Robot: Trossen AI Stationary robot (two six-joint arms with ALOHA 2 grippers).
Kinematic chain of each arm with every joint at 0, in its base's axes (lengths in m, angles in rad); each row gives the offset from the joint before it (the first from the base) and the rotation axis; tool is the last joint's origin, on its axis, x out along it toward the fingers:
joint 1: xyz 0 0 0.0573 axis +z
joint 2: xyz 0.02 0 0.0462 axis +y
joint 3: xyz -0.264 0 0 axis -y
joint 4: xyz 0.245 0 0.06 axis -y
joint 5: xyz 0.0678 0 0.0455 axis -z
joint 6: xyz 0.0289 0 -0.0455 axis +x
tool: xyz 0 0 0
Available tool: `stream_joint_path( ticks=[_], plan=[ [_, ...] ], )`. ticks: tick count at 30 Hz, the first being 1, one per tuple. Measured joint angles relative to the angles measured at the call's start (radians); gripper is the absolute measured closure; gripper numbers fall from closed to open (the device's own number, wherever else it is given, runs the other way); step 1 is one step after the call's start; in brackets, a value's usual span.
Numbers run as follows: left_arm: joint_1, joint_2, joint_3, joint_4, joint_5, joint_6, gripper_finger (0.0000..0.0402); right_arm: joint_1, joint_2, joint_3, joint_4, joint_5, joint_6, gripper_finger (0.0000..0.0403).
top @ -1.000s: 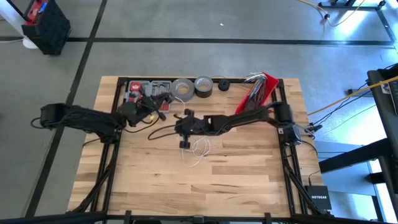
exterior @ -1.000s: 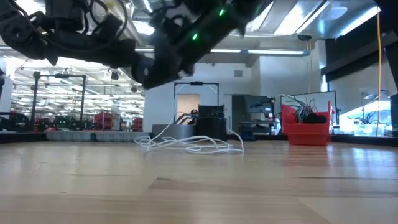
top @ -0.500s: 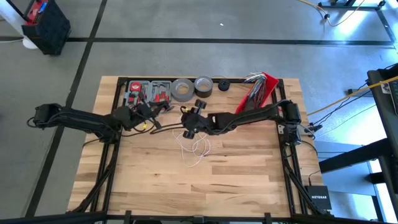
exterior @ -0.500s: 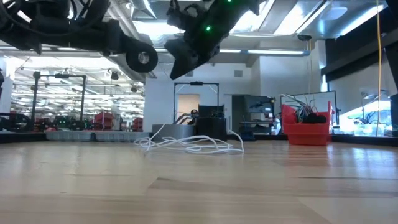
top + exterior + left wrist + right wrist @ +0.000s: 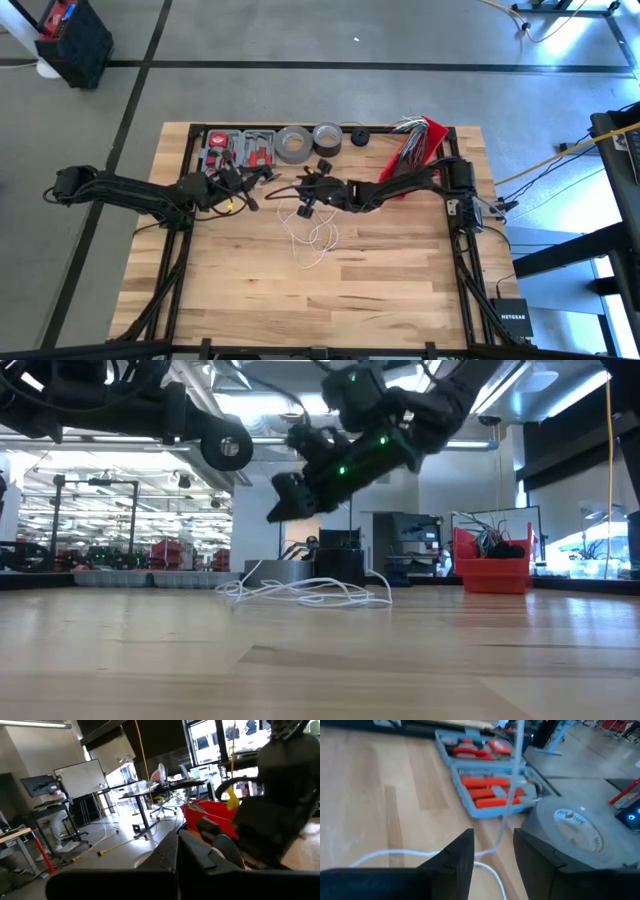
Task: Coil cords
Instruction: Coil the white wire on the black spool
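Thin white cord [image 5: 313, 236] lying loose in tangled loops on the bare wood of the table [image 5: 380, 290], near the middle of the board, with one strand running up toward 12 o'clock into the space under the grippers; seen from table height as a low heap flat on the surface [image 5: 300, 592]. Right gripper [image 5: 306, 195] raised above the table just beyond the heap at about 12 o'clock from it, fingers [image 5: 454, 856] spread apart with nothing between them; a strand of cord passing across the gap in the wrist view [image 5: 512, 790], not clamped. Left gripper [image 5: 250, 197] at 9 o'clock from the right gripper, close beside it, also clear of the surface, fingers [image 5: 200, 857] pressed together; whether a strand is caught between them, cannot tell. Farther back along the far edge, from 10 to 1 o'clock: grey tool case with red-handled tools [image 5: 240, 148], two grey tape rolls [image 5: 295, 144], small black round item [image 5: 359, 138], red bin with wire bunch [image 5: 420, 140].
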Motion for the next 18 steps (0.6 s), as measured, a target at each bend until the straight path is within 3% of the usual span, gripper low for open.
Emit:
stream_joint_path(
  ticks=[5,12,15,18],
  plan=[
    [0.000,0.000,0.000,-0.006,0.049,0.006,0.0402,0.012,0.000,0.001,-0.015,0.000,-0.029,0.0261],
    [-0.020,-0.014,0.000,-0.085,0.127,0.067,0.0402,0.099,-0.189,0.057,-0.355,0.041,-0.063,0.0261],
    [-0.021,-0.022,0.000,-0.108,0.247,0.083,0.0402,0.141,-0.252,0.057,-0.368,0.043,-0.055,0.0261],
    [-0.021,-0.022,0.000,-0.107,0.427,0.065,0.0402,0.170,-0.271,0.057,-0.271,0.029,-0.056,0.0261]
  ],
)
